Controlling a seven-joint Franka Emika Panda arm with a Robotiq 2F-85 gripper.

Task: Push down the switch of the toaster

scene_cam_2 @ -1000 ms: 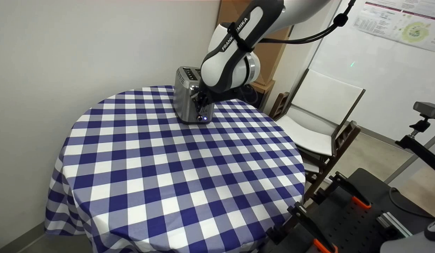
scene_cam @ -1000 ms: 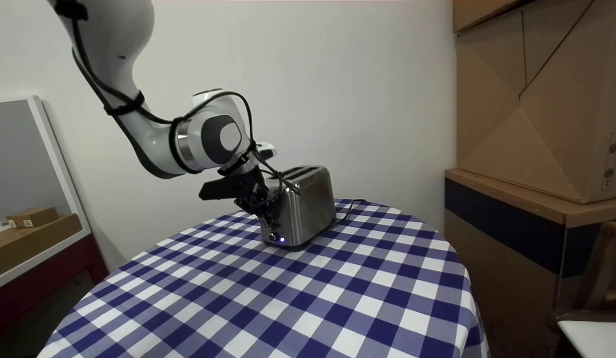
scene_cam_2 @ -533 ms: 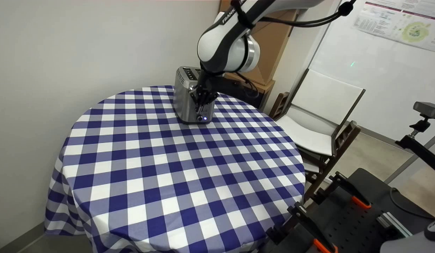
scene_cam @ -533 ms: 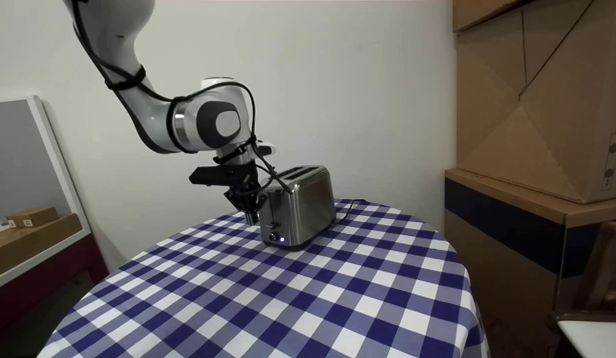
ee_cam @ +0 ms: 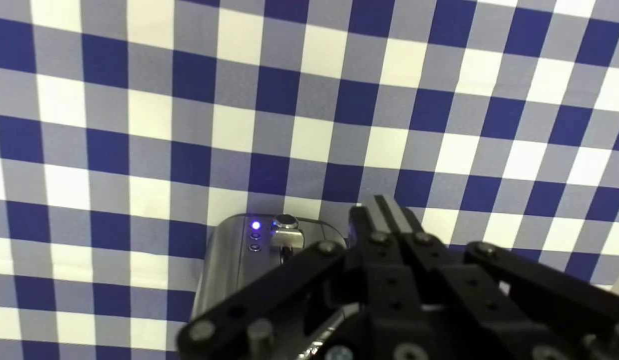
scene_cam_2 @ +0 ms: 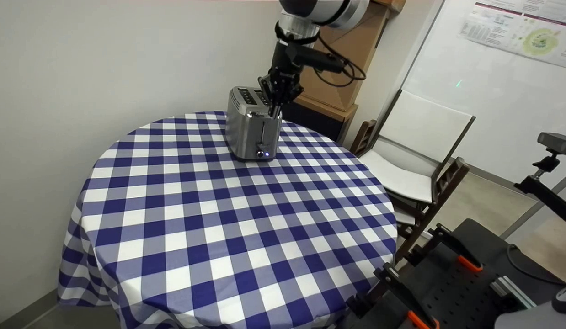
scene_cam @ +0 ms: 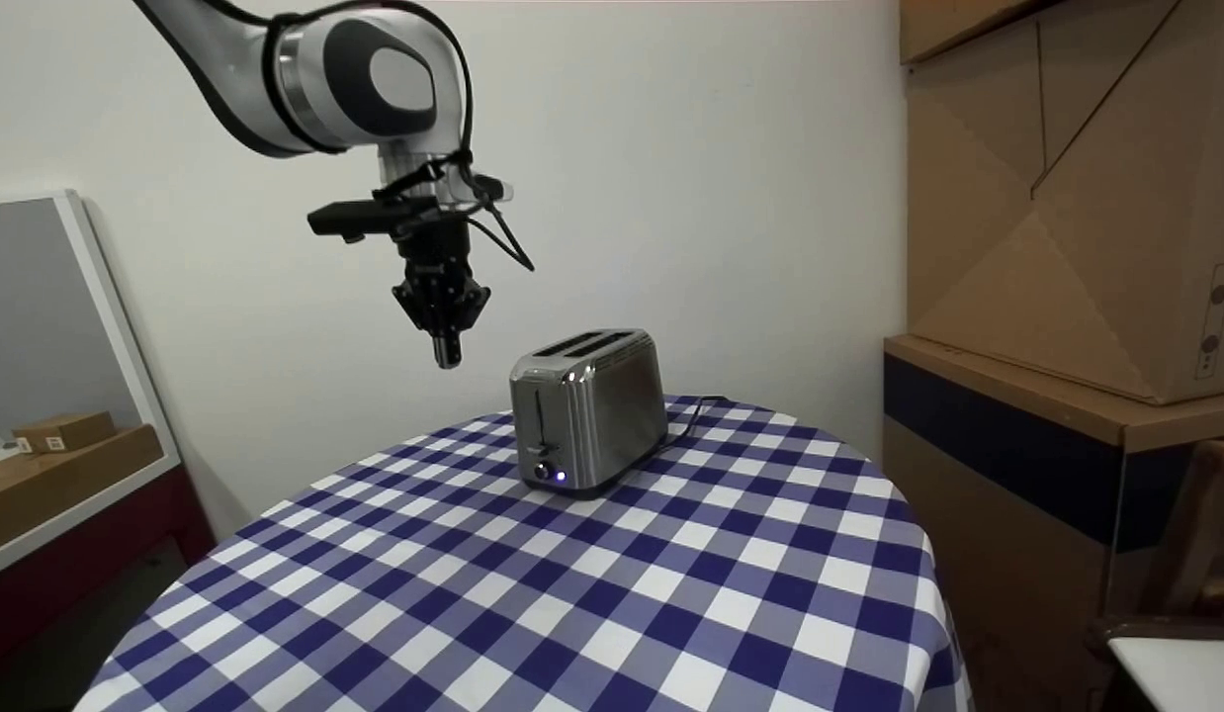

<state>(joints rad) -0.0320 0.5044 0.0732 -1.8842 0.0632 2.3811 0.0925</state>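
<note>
The silver toaster (scene_cam: pixel 622 415) stands upright on the checkered table, and it shows in both exterior views (scene_cam_2: pixel 238 130). Its switch lever (scene_cam: pixel 543 450) sits low in the front slot, just above a round knob (scene_cam_2: pixel 260 154). The lever (ee_cam: pixel 288 237) is also low in the wrist view, next to a lit blue light (ee_cam: pixel 256 225). My gripper (scene_cam: pixel 448 353) is in the air off the toaster's front end, above the lever's height and apart from it. Its fingers are together with nothing between them in the wrist view (ee_cam: pixel 388 212). The gripper hides part of the toaster there.
The table (scene_cam: pixel 533 603) has a blue and white checkered cloth. A power cord (scene_cam: pixel 696 420) runs behind the toaster. A wall (scene_cam_2: pixel 127 55) stands behind the table. Large cardboard boxes (scene_cam: pixel 1057 218) and folding chairs (scene_cam_2: pixel 402 173) stand beside it.
My gripper was down at the toaster's front by the lever. It has backed away from that face, turned more upright and risen. The toaster, its low lever and the lit light look unchanged.
</note>
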